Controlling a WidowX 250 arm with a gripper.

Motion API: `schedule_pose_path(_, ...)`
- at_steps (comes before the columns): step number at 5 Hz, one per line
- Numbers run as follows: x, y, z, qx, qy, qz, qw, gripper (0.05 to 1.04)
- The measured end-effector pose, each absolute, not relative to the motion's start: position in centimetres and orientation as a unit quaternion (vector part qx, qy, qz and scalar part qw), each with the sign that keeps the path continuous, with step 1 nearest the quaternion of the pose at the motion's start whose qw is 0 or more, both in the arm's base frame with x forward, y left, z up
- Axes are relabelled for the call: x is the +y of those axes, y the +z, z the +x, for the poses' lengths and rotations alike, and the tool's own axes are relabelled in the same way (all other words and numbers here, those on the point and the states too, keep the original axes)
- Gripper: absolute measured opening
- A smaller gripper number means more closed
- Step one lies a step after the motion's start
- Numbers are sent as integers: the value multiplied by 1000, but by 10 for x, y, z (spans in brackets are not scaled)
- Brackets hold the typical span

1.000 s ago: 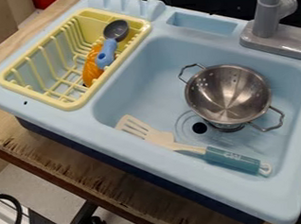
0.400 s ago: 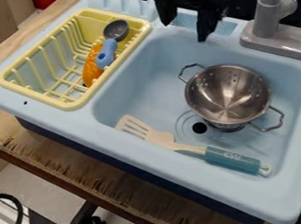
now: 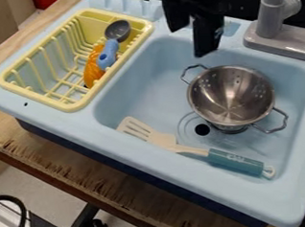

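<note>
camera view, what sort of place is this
Likely a toy kitchen's sink area: a pale blue sink with a grey faucet, a yellow dish rack, and a metal colander in the sink.

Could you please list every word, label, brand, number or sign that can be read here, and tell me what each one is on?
No text can be read here.
Teal spatula handle: a pale marking that looks like lettering, too small to read.
Metal colander, yellow dish rack and light blue sink: no readable words, numbers or signs.
</note>
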State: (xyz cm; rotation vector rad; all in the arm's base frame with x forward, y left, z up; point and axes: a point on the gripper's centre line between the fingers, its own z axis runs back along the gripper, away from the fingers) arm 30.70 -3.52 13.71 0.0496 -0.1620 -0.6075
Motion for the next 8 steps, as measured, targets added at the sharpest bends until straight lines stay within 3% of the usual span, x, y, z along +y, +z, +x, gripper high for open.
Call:
schedule_pose_path(1,-43,135,282,-73,-338,19,938,999)
schedule_pose_path(5,-50,105,242,-34,-422,15,906,999)
schedule_pose_path(8,-74,69,219,-52,-476,4,878,1000)
